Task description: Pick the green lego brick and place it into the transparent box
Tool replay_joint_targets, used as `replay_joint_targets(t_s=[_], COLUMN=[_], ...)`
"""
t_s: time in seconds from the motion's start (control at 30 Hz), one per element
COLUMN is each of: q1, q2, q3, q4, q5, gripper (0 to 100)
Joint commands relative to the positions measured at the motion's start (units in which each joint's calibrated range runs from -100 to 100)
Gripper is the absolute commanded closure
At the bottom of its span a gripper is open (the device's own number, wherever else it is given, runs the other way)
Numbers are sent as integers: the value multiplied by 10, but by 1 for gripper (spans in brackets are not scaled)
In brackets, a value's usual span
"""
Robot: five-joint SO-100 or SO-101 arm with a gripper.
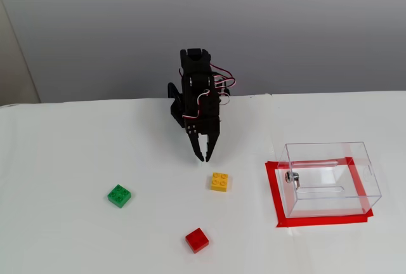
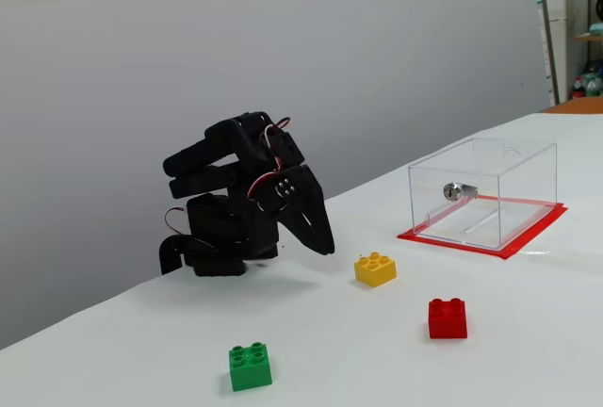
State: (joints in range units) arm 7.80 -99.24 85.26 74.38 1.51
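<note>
The green lego brick (image 1: 119, 195) lies on the white table at the left; in the other fixed view it sits at the bottom middle (image 2: 250, 366). The transparent box (image 1: 330, 179) stands at the right on a red tape outline, with a small metal knob on its side; it also shows at the right in the other fixed view (image 2: 482, 192). My black gripper (image 1: 206, 155) hangs folded near the arm's base, fingers together and empty, above the table and well apart from the green brick. It also shows in the other fixed view (image 2: 325, 245).
A yellow brick (image 1: 219, 181) lies just in front of the gripper, also seen in the other fixed view (image 2: 375, 268). A red brick (image 1: 196, 240) lies nearer the front, also in the other fixed view (image 2: 447, 317). A grey wall stands behind the table.
</note>
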Motion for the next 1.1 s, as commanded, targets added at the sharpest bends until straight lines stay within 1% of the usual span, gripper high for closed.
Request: replay_joint_targets(t_s=[0.0, 0.2, 0.67, 1.07], q1=[26, 82, 213, 345], q2=[5, 48, 351, 591], q3=[-52, -110, -339, -514], q4=[-1, -1, -1, -10], q5=[-2, -1, -3, -3], gripper=[98, 98, 98, 98])
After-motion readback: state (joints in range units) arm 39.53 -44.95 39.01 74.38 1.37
